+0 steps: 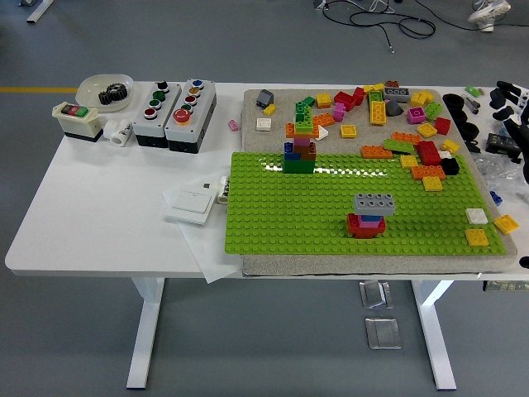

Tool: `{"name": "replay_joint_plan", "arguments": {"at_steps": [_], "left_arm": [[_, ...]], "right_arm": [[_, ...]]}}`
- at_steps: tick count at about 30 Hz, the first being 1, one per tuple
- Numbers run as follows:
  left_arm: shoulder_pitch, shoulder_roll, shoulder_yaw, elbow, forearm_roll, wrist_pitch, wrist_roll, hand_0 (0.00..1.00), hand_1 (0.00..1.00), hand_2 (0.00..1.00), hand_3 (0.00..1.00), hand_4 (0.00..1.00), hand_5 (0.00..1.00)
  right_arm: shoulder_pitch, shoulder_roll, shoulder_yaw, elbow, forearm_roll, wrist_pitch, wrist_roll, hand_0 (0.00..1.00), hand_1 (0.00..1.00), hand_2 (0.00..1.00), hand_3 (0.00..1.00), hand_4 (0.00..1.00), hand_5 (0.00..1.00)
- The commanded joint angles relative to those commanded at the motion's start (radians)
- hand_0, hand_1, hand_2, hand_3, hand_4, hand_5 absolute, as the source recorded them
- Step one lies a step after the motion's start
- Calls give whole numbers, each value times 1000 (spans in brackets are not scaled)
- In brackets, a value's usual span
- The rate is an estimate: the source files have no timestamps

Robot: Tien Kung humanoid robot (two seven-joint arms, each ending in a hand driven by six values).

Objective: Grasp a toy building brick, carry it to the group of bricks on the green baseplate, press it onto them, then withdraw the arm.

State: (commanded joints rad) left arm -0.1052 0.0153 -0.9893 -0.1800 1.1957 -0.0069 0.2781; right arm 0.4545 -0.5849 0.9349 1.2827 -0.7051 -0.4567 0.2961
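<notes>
Right robot hand (514, 124) sits at the desk's (107, 207) far right edge, only partly in frame; its fingers are spread open, with nothing visible in them. Loose bricks (388, 112) lie scattered on the grey mat behind the green baseplate (281, 215). Grey-topped brick stack (370, 213) stands on the baseplate, right of centre; taller stack (300, 142) at its back edge.

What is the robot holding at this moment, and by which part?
Nothing is visibly held. Only the right hand shows, at the table's right edge, away from the loose bricks; its grip is open. The left hand is out of view.
</notes>
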Motion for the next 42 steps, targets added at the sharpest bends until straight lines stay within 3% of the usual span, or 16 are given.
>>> {"name": "replay_joint_plan", "arguments": {"at_steps": [9,10,36,42], "left_arm": [[-3,-1,10,0,-12,1,-3,779,728,652,561,590,611],[-4,-1,12,0,-14,1,-3,779,726,652,561,589,611],[-13,2,21,0,-24,-1,-2,778,722,650,562,590,612],[-11,3,18,0,-21,-1,-1,778,721,649,562,590,612]], "right_arm": [[-1,1,3,-19,-37,11,-43,779,750,791,737,904,654],[-1,2,3,-23,-40,13,-47,782,753,792,729,846,546],[4,10,2,-42,-111,65,-147,778,746,790,714,822,526],[-3,11,10,-50,-220,87,-220,776,744,780,700,808,499]]}}
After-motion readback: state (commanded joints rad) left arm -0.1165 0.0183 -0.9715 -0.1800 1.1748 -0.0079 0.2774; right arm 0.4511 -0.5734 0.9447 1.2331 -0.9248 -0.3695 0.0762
